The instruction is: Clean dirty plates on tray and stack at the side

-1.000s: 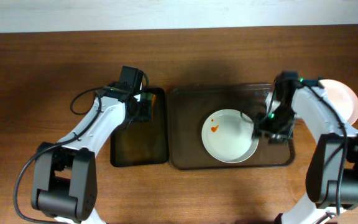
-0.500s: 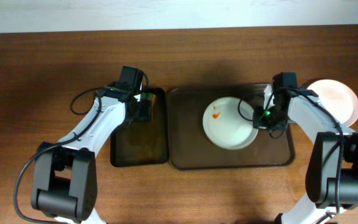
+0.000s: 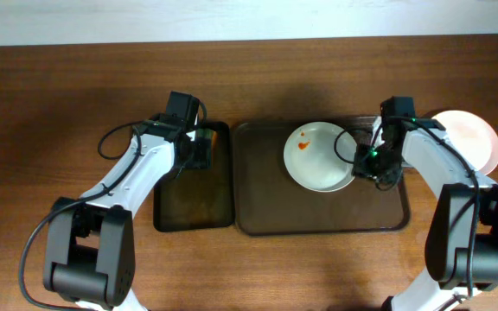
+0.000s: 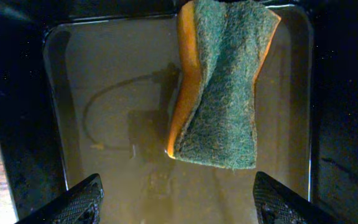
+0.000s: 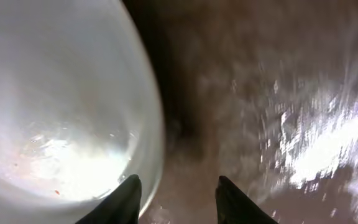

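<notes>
Right gripper [image 5: 178, 190] part-open at the rim of the smeared plate [image 3: 316, 157] on the brown tray [image 3: 258, 212], not clamped on it. Left gripper [image 4: 178, 186] wide open, empty, over the sponge [image 4: 219, 87]. Second plate [image 3: 481, 136] sits off-tray at right; wiping looks not yet done.

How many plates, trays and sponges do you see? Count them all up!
Plates: 2 showing
Brown tray: 1
Black tray: 1
Sponge: 1
Total: 5
</notes>
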Motion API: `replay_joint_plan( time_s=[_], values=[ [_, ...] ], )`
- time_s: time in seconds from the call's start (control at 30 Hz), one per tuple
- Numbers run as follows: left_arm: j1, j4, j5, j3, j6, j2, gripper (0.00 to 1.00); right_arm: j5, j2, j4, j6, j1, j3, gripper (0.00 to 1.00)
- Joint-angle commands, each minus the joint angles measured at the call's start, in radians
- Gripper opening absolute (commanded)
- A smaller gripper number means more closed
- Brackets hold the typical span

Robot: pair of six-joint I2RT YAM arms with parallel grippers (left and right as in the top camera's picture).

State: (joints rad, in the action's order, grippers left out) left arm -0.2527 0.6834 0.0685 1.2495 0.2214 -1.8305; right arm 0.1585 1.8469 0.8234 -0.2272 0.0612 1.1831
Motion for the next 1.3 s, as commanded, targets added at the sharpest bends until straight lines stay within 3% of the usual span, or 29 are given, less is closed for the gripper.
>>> replay_joint_plan(
  time_s=[0.0,0.1,0.23,0.33,0.6,0.67,0.73,0.77,0.93,1.0,1.1,1.13,1.2,1.27],
  values=[
    [0.003,-0.002,0.007,0.013,-0.013,0.017,0.74,0.032,0.006,0.026,-0.164,-0.022,-0.018,0.26],
    [0.003,-0.002,0.007,0.013,-0.013,0.017,0.74,0.1,0.006,0.021,-0.256,-0.034,-0.018,0.19],
    [0.003,-0.002,0.007,0.013,-0.013,0.017,0.75,0.099,0.006,-0.001,-0.437,-0.051,-0.018,0.17],
    [0.003,-0.002,0.007,0.013,-0.013,0.017,0.75,0.088,0.006,-0.01,-0.462,-0.057,-0.018,0.25],
    [0.003,0.001,0.007,0.013,-0.013,0.017,0.75,0.066,0.007,-0.081,-0.462,-0.093,-0.106,0.25],
    [0.003,0.001,0.007,0.013,-0.013,0.017,0.75,0.05,0.007,-0.096,-0.462,-0.098,-0.113,0.04],
    [0.003,0.002,0.007,0.013,-0.013,0.017,0.75,-0.021,0.006,-0.102,-0.448,-0.09,-0.099,0.04],
    [0.003,0.002,0.007,0.013,-0.013,0.017,0.75,-0.066,0.006,-0.102,-0.38,-0.079,-0.083,0.04],
    [0.003,0.001,0.007,0.013,-0.013,0.017,0.75,-0.116,0.006,-0.087,0.23,-0.003,-0.032,0.05],
    [0.003,0.001,0.007,0.013,-0.013,0.017,0.75,-0.126,0.006,-0.121,0.247,0.023,-0.032,0.13],
    [0.003,0.001,0.007,0.013,-0.013,0.017,0.75,-0.125,0.006,-0.178,0.246,0.052,-0.014,0.34],
    [0.003,0.002,0.007,0.013,-0.013,0.017,0.75,-0.108,0.006,-0.171,0.246,0.053,0.014,0.47],
    [0.003,0.002,0.007,0.013,-0.013,0.017,0.75,-0.056,0.006,-0.074,0.246,0.051,0.089,0.61],
    [0.003,0.001,0.007,0.013,-0.013,0.017,0.75,-0.055,0.006,0.039,0.246,0.051,0.14,0.63]
  ],
)
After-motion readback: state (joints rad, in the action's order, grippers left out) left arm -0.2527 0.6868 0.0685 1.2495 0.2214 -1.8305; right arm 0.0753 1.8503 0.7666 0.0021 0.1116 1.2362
